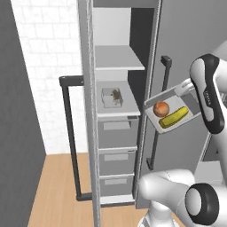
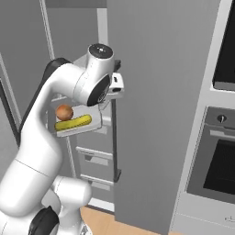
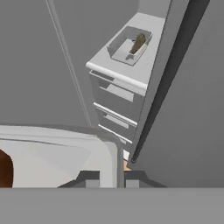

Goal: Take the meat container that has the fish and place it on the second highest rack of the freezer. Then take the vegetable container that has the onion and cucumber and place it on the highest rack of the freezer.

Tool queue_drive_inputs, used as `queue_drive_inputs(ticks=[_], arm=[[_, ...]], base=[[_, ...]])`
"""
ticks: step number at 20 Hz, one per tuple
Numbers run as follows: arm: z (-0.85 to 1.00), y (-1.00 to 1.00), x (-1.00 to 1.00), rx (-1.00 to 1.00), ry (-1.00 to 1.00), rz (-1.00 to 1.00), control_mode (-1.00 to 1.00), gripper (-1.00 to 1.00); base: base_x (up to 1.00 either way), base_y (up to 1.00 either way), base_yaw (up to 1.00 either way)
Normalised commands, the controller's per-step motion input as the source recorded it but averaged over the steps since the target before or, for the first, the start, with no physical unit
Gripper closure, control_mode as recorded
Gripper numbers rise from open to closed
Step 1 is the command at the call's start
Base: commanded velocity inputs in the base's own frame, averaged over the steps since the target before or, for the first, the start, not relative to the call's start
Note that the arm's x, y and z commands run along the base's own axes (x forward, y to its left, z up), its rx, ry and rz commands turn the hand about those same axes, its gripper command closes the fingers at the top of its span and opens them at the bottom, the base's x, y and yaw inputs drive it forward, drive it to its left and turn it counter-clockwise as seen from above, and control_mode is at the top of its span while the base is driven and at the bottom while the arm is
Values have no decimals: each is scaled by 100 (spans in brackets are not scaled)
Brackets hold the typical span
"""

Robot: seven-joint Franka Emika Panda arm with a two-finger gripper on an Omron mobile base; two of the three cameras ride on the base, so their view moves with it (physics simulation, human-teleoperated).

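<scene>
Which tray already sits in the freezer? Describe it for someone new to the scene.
Find the tall grey freezer standing open, then the white shelf just above its drawers. The meat container rests there, holding a dark fish, unlike the vegetable container with orange onion and yellow-green cucumber.

We are in a home kitchen: an open freezer (image 1: 117, 111) with shelves and drawers, a built-in wall oven (image 2: 220, 160) at three o'clock, white tiled wall (image 1: 48, 48), wooden floor (image 1: 60, 190).

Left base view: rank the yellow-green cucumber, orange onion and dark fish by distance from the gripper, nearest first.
1. Yellow-green cucumber, at the held tray's near edge below the gripper.
2. Orange onion, just left of it.
3. Dark fish, in its tray on the freezer shelf, far left.
</scene>
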Motion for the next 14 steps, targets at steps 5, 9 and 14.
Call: queue_drive_inputs(ticks=[5,9,14], arm=[[0,0,0,0,0,0,100,100],[0,42,44,0,-2,-14,-100,100],[12,38,62,2,0,-24,-100,100]], base=[[22,27,-16],[0,0,0],[0,0,0]])
